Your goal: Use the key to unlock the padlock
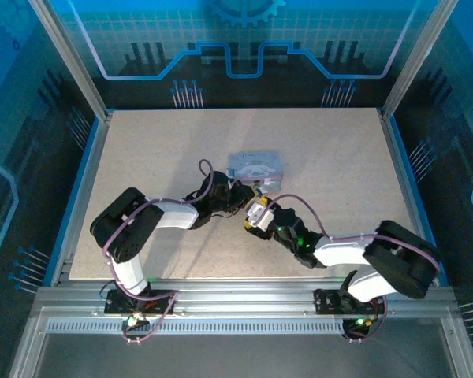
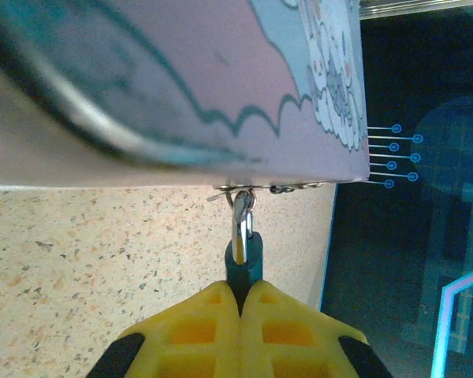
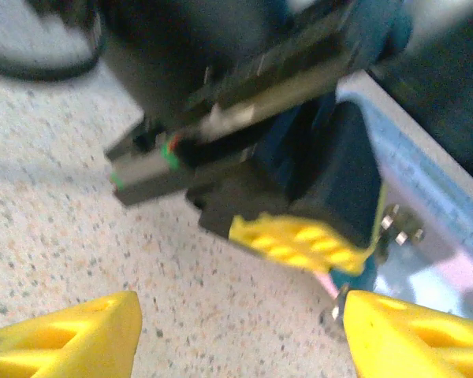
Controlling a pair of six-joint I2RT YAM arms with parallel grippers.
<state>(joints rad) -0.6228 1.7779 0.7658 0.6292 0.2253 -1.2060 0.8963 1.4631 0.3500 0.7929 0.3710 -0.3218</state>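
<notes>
A pale lavender case [image 1: 256, 167] with whitish cartoon print lies mid-table; its side fills the top of the left wrist view [image 2: 221, 79]. A small teal padlock [image 2: 243, 256] hangs by its silver shackle from the case's metal zipper pulls. My left gripper [image 2: 243, 287] is shut on the padlock's body, and from above it [image 1: 238, 191] sits at the case's near edge. My right gripper [image 3: 236, 339] stands open just in front of it [image 1: 256, 214], above bare table. A small metal bit [image 3: 337, 311] lies beside its right finger; I cannot tell if it is the key.
The speckled tabletop [image 1: 158, 157] is framed by a blue rim and metal posts [image 1: 102, 118]. The two arms' wrists nearly meet at the case's near edge. The left arm's dark wrist body [image 3: 221, 157] is close in front of the right gripper.
</notes>
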